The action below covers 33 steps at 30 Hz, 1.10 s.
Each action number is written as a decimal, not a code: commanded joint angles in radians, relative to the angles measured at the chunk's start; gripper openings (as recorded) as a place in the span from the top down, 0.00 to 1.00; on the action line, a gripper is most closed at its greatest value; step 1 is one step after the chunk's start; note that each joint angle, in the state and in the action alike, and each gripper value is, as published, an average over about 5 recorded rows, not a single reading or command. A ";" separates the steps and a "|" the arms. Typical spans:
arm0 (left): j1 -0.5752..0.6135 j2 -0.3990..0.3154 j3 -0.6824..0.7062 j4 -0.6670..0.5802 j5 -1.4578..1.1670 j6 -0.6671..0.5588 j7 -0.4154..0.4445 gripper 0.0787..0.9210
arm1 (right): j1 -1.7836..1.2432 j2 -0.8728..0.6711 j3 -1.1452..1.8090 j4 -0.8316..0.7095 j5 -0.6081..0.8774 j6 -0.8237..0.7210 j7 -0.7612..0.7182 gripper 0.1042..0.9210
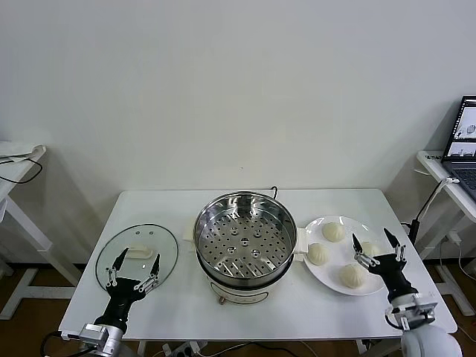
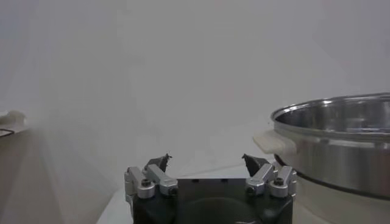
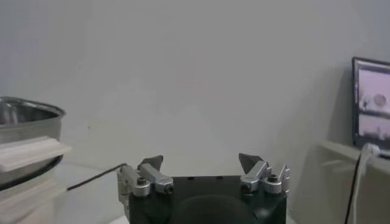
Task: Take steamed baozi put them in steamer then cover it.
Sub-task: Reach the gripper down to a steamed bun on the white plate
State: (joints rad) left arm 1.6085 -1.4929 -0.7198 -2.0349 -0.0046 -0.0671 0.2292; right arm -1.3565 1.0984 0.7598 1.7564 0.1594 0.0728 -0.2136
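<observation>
The steamer [image 1: 244, 238] stands in the middle of the white table, uncovered, its perforated tray bare. To its right a white plate [image 1: 325, 277] holds several steamed baozi [image 1: 333, 231]; one baozi [image 1: 370, 249] is partly behind my right gripper [image 1: 371, 236], which hovers open over the plate's near right side. My left gripper [image 1: 136, 262] hovers open above the glass lid [image 1: 160, 242], which lies flat left of the steamer. The left wrist view shows my left gripper [image 2: 207, 161] empty, with the steamer [image 2: 341, 140] beside it. My right gripper [image 3: 200, 161] is empty too, the steamer [image 3: 24, 122] off to one side.
The table [image 1: 171, 208] ends close in front of both arms. A black cable [image 1: 274, 192] runs behind the steamer. A side desk with a laptop [image 1: 465, 141] stands at the right, and another desk [image 1: 18, 160] at the left.
</observation>
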 commanded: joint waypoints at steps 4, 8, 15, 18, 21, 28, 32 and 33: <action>0.002 0.001 0.008 -0.012 0.000 -0.003 0.000 0.12 | 0.262 -0.353 -0.185 -0.124 -0.248 -0.152 -0.126 0.12; 0.004 0.001 0.011 -0.011 0.000 -0.007 0.000 0.12 | 0.410 -0.469 -0.339 -0.212 -0.295 -0.177 -0.256 0.12; -0.001 -0.001 0.015 -0.002 0.000 -0.010 -0.001 0.12 | 0.764 -0.548 -0.685 -0.384 -0.352 -0.168 -0.497 0.12; -0.005 -0.003 0.016 0.002 0.000 -0.010 -0.002 0.12 | 0.940 -0.537 -0.862 -0.481 -0.365 -0.159 -0.613 0.12; -0.008 -0.007 0.017 0.005 0.000 -0.009 -0.003 0.12 | 1.078 -0.502 -0.981 -0.561 -0.391 -0.155 -0.742 0.12; -0.013 -0.015 0.015 0.013 0.002 -0.008 -0.005 0.12 | 1.267 -0.383 -1.166 -0.703 -0.457 -0.138 -0.924 0.12; -0.016 -0.016 0.013 0.018 0.005 -0.008 -0.005 0.12 | 1.311 -0.317 -1.219 -0.762 -0.480 -0.127 -0.969 0.12; -0.017 -0.015 0.012 0.019 0.006 -0.008 -0.005 0.12 | 1.318 -0.301 -1.231 -0.775 -0.483 -0.126 -0.976 0.12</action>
State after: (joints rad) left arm 1.5939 -1.5079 -0.7060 -2.0207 -0.0023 -0.0765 0.2238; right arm -0.2811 0.7214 -0.2278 1.1547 -0.2597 -0.0556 -0.9889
